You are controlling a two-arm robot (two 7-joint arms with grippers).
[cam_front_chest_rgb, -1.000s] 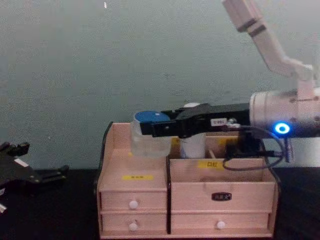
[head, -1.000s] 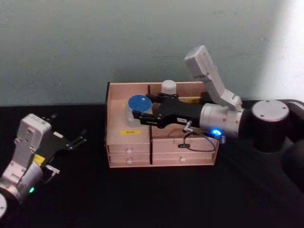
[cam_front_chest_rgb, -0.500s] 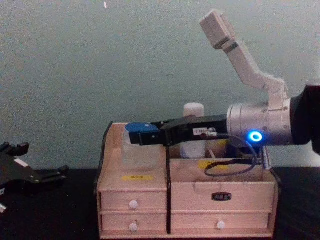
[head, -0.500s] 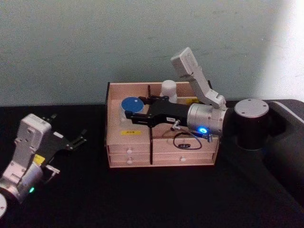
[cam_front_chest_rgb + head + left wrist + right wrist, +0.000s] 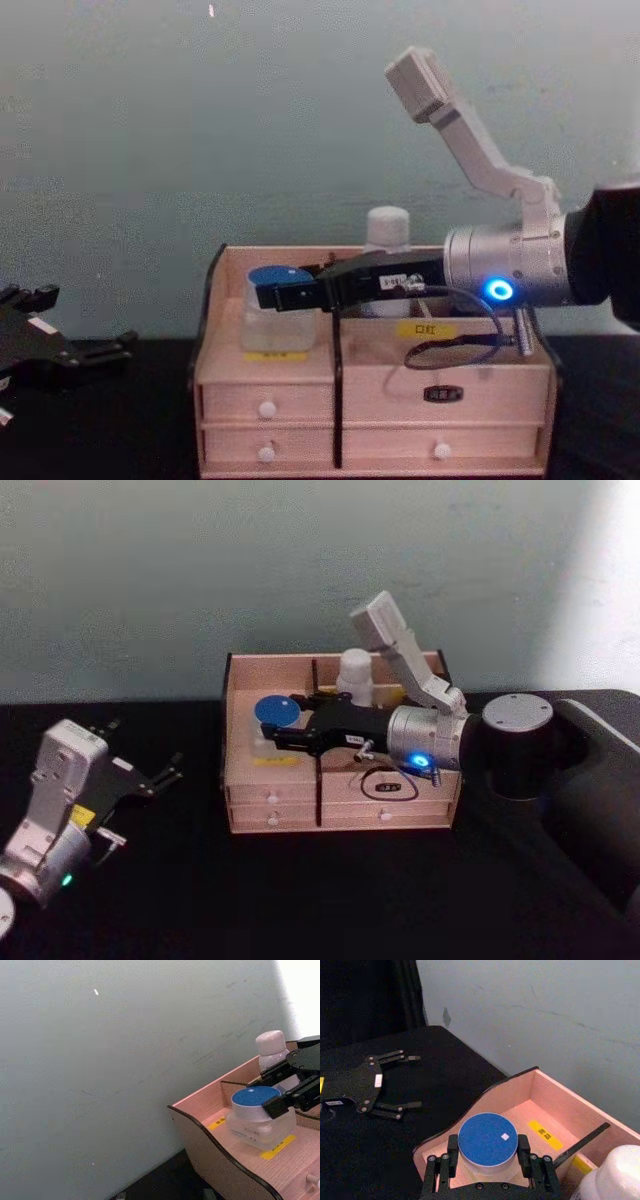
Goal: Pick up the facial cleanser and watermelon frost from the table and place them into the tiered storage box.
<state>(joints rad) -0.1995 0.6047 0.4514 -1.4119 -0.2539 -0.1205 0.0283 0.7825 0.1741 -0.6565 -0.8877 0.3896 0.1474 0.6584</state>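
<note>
Pale wood marks the box (image 5: 340, 815) in the head view, on the dark table (image 5: 300, 900). The right gripper (image 5: 268, 737) reaches over its left compartment, fingers closed on a clear jar (image 5: 268, 730) with a blue lid, which sits low in that compartment. A white bottle (image 5: 356, 672) stands in a rear compartment. The left gripper (image 5: 165, 777) is held still above the table well apart from the box, fingers spread and holding nothing.

Left wrist view: the jar (image 5: 260, 1122) appears to rest on the compartment floor beside a yellow label (image 5: 277, 1146), with the right gripper's fingers (image 5: 285, 1102) against its lid.

Right wrist view: 2 black fingers (image 5: 452, 1155) flank the blue lid, touching it on both sides; the white bottle (image 5: 615, 1175) is just beside, past the dark divider.

Chest view: the jar (image 5: 277, 315) stands at the front of the left compartment, and the right gripper (image 5: 275, 296) clasps its top.

I judge both items are now in the box; I cannot tell which is the cleanser and which the frost. What is left is to let go of the jar and draw the arm clear.
</note>
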